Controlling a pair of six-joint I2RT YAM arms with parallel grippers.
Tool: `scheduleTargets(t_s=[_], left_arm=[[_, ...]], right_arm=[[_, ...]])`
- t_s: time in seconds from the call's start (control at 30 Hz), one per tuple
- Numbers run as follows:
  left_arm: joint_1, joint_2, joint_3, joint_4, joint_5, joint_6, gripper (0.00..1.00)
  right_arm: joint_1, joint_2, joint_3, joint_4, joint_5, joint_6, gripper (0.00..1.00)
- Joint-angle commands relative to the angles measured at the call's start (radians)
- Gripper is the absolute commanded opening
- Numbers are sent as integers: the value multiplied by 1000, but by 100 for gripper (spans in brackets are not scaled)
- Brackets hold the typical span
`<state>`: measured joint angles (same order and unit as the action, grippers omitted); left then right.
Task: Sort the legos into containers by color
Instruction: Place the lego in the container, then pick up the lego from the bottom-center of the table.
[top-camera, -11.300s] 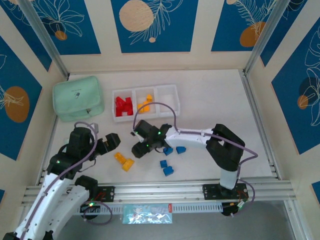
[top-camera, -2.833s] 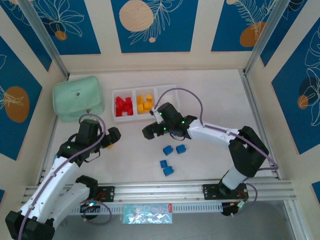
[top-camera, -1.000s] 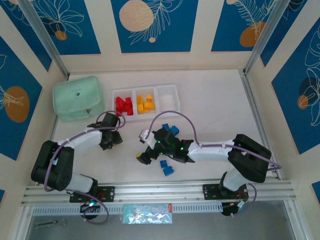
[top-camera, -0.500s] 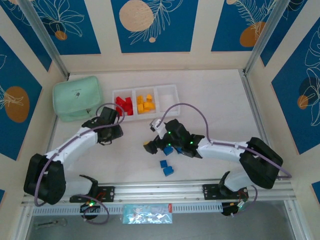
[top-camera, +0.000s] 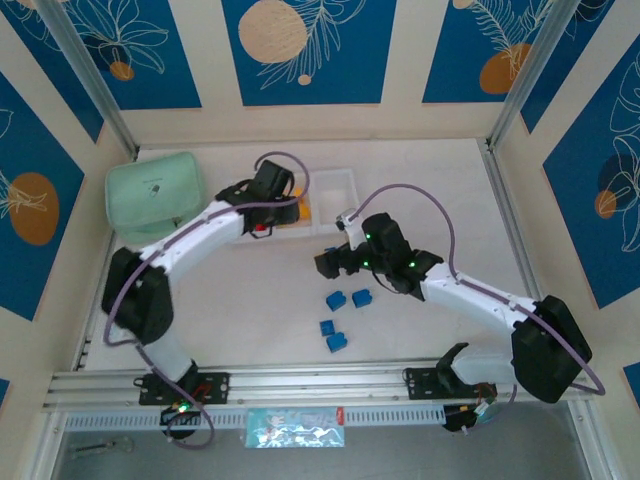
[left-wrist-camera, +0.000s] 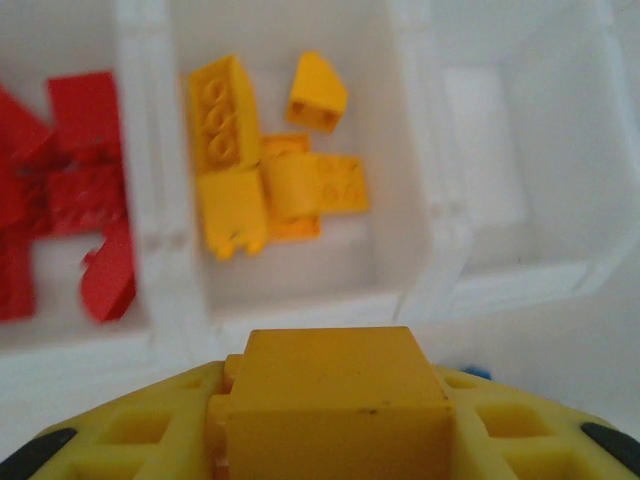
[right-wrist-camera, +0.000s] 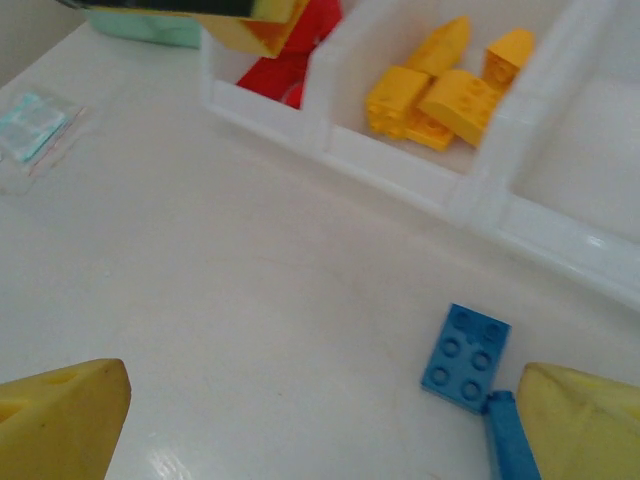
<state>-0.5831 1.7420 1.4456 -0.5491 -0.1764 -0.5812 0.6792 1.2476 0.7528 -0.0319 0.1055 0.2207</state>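
by the tray (left-wrist-camera: 432, 262), wrist view shows left pincer (left-wrist-camera: 326, 446) clamping yellow brick (left-wrist-camera: 334, 392).

A mint green pouch (top-camera: 156, 203) lies on the white table (top-camera: 430, 190).

L arm stretched fwd, L gripper (top-camera: 275, 195) clamping yellow lego (left-wrist-camera: 335, 385); R gripper (right-wrist-camera: 320, 420) spread wide.

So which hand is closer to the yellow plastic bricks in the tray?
Left. The left hand, gripping another yellow brick, hovers right by the yellow plastic bricks; the right hand is off the white tray, over the table.
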Motion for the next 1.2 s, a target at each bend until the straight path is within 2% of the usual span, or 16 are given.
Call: scheduleTargets(t_s=[0.0,0.27,0.4,0.5,0.6,0.87,1.17], left_arm=[[-1,120,136,-36,-62,81,45],[15,380,412,-79,-200,147,48],[24,479,520,-128,-229,144,51],[27,506,559,-150,-230,142,61],[27,496,565,-150,-227,147,68],[25,372,514,-166,-149,149,76],[-4,144,272,-104,-3,146,96]], right_arm=[[-30,-30,32,-98,-44,42,99],[-89,-59,21,-138,-78,95,99],[-95,-63,24,-150,-63,98,99],[-96,-77,28,-164,-44,98,99],[-98,-89,26,-169,-30,97,99],[-104,-89,41,-194,-34,112,99],[-119,-93,61,-287,-1,166,99]])
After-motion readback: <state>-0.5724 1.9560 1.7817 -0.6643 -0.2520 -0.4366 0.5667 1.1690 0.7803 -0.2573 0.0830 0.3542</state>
